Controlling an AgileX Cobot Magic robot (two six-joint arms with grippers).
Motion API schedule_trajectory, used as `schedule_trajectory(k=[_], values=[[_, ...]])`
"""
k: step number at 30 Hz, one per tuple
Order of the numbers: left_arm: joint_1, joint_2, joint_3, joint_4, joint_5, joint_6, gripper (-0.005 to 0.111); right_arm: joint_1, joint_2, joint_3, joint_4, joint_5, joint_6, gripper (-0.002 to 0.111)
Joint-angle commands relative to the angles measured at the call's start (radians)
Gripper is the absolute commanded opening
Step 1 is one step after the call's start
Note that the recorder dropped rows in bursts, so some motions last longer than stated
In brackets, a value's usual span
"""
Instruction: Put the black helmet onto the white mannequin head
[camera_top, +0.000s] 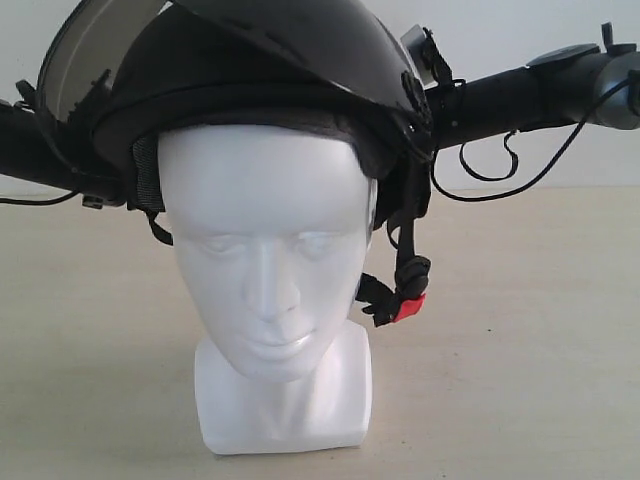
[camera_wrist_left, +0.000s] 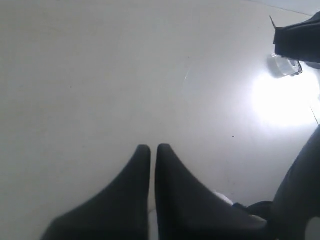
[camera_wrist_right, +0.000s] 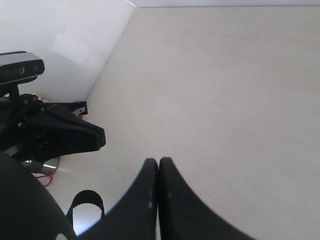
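Note:
The white mannequin head (camera_top: 268, 270) stands upright on its squarish base, facing the exterior camera. The black helmet (camera_top: 270, 70) sits on its crown with the smoke-tinted visor (camera_top: 85, 60) flipped up. The chin strap with its red buckle (camera_top: 408, 306) hangs loose beside the right cheek. My left gripper (camera_wrist_left: 150, 148) is shut with nothing between its fingers, next to the helmet's dark shell (camera_wrist_left: 300, 190). My right gripper (camera_wrist_right: 158, 161) is also shut on nothing, with the helmet shell (camera_wrist_right: 17, 200) and a strap loop (camera_wrist_right: 85, 197) beside it. Both grippers are hidden behind the helmet in the exterior view.
The left arm (camera_top: 40, 150) and the right arm (camera_top: 530, 95) reach in from either side behind the helmet. A cable (camera_top: 500, 170) droops under the right arm. The head stands on a pale tabletop (camera_top: 520, 350), and a white wall (camera_wrist_right: 65, 35) borders it.

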Motion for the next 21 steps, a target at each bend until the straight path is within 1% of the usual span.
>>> schedule_trajectory(k=[1, 6, 11, 14, 21], values=[[-0.015, -0.07, -0.013, -0.052, 0.066, 0.021, 0.004, 0.017, -0.007, -0.016, 0.047, 0.072, -0.06, 0.0], [-0.015, -0.124, -0.013, -0.056, 0.09, 0.021, 0.004, 0.017, -0.007, -0.068, 0.05, 0.072, -0.039, 0.0], [-0.015, -0.161, -0.013, -0.075, 0.155, 0.013, 0.004, 0.019, -0.007, -0.085, 0.052, 0.072, -0.023, 0.0], [-0.02, -0.183, -0.013, -0.08, 0.165, 0.014, 0.004, 0.034, -0.007, -0.085, 0.052, 0.072, -0.019, 0.0], [-0.023, -0.229, -0.013, -0.078, 0.247, 0.002, 0.004, 0.082, -0.007, -0.085, 0.052, 0.072, -0.023, 0.0]])
